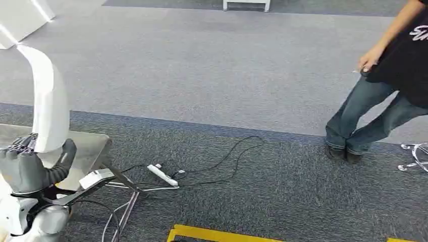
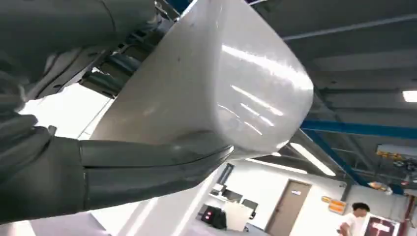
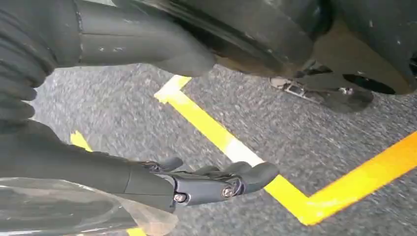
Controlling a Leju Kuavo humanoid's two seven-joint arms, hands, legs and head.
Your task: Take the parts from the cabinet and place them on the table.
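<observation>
long glossy white curved part (image 1: 49,96), upright, gripped in left hand (image 1: 28,169)

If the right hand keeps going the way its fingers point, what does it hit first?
Probably the grey carpet near the yellow floor tape; nothing else shows ahead of the right hand, though depth is unclear.

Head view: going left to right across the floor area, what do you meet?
Left robot hand holding the white curved part → white power strip → black cables → person in jeans → chair base at the right edge.
</observation>
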